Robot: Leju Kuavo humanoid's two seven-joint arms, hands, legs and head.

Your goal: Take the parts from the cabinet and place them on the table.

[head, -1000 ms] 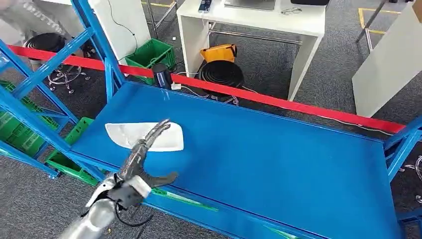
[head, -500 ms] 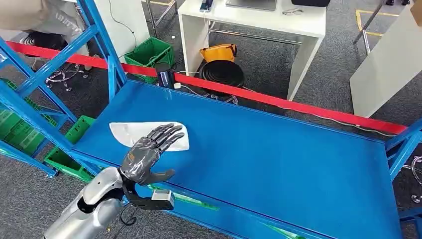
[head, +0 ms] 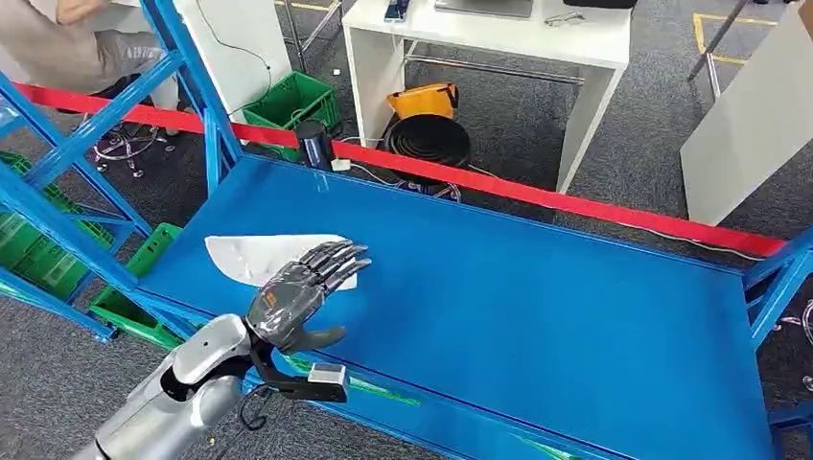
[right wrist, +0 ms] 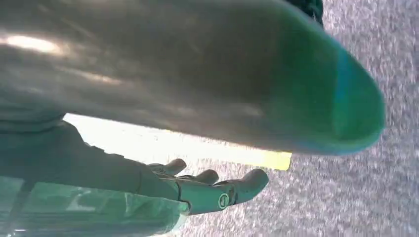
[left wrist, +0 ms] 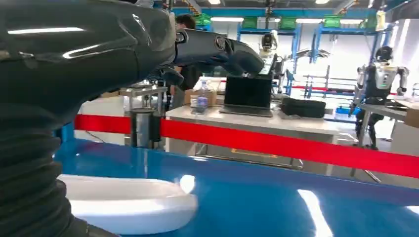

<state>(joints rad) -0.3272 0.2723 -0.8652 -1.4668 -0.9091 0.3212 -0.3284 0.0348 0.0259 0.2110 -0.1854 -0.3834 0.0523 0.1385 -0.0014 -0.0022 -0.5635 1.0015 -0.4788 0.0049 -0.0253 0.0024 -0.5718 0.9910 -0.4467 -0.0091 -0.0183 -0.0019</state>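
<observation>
- One white part (head: pixel 251 257) lies on the blue desk (head: pixel 499 287), near its left end. It is flat and smooth, long, with rounded edges. In the left wrist view the white part (left wrist: pixel 129 203) looks like a shallow dish with a shiny spot on it.
- One left hand (head: pixel 299 295) is over the near side of the part. Its dark fingers (head: pixel 337 259) are straight and spread a bit apart. They hold nothing. I cannot tell if they touch the part.
- One right hand (right wrist: pixel 207 190) shows in the right wrist view, over grey carpet. Its fingers (right wrist: pixel 249 183) are stretched out and apart, with nothing in them.
- One red bar (head: pixel 537 196) runs along the far side of the desk.
- One white table (head: pixel 499 43) stands behind it on the grey floor.
- One black stool stands at that table, with one orange thing (head: pixel 422 100) just beside it.
- Three green crates show: one (head: pixel 290 103) near the white table, two (head: pixel 134 287) down at the left.
- One person (head: pixel 86 38) is at the far left corner.
</observation>
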